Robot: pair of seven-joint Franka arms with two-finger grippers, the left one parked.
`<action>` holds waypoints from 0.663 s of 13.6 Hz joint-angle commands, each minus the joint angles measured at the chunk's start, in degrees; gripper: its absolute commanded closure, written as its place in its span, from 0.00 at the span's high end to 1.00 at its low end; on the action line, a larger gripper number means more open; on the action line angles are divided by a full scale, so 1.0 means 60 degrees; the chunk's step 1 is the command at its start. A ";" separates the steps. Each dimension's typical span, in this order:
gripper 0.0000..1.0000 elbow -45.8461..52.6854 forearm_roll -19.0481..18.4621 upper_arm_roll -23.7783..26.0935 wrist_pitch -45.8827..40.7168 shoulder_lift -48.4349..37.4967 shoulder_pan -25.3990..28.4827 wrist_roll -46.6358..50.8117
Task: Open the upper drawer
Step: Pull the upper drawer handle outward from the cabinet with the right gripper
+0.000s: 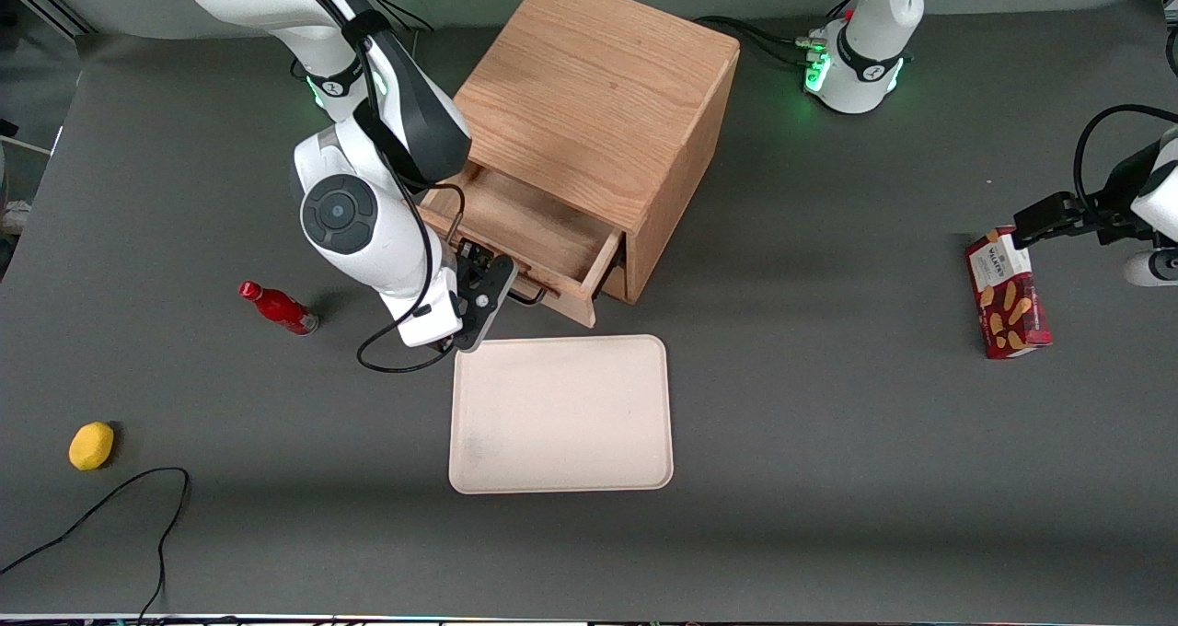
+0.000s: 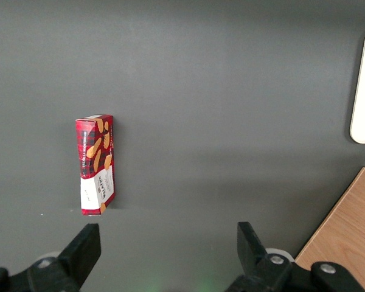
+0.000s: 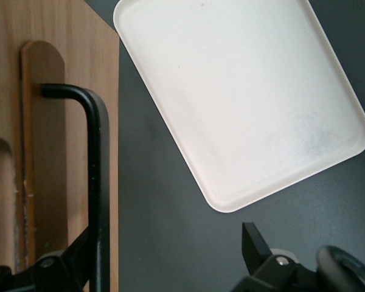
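The light oak cabinet stands at the middle of the table. Its upper drawer is pulled partly out, and its wooden inside shows from above. The thin black bar handle runs along the drawer front. My gripper is at the handle's end nearer the working arm, in front of the drawer. In the right wrist view the gripper is open with its fingers wide apart. The handle passes between them, close to one finger, against the drawer front. The lower drawer is hidden under the upper one.
A cream tray lies nearer the front camera than the cabinet and also shows in the right wrist view. A red bottle, a yellow object and a black cable lie toward the working arm's end. A red biscuit box lies toward the parked arm's end.
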 commanded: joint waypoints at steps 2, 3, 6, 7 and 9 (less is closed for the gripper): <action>1.00 0.0571 -0.0174 0.0006 -0.0127 0.0346 -0.0072 -0.0229; 1.00 0.0586 -0.0305 0.0006 -0.0127 0.0419 -0.0072 -0.0229; 1.00 0.0981 -0.0350 0.0006 -0.0127 0.0668 -0.0204 -0.0244; 1.00 0.0981 -0.0350 0.0006 -0.0127 0.0683 -0.0204 -0.0316; 1.00 0.0996 -0.0350 0.0006 -0.0128 0.0683 -0.0292 -0.0375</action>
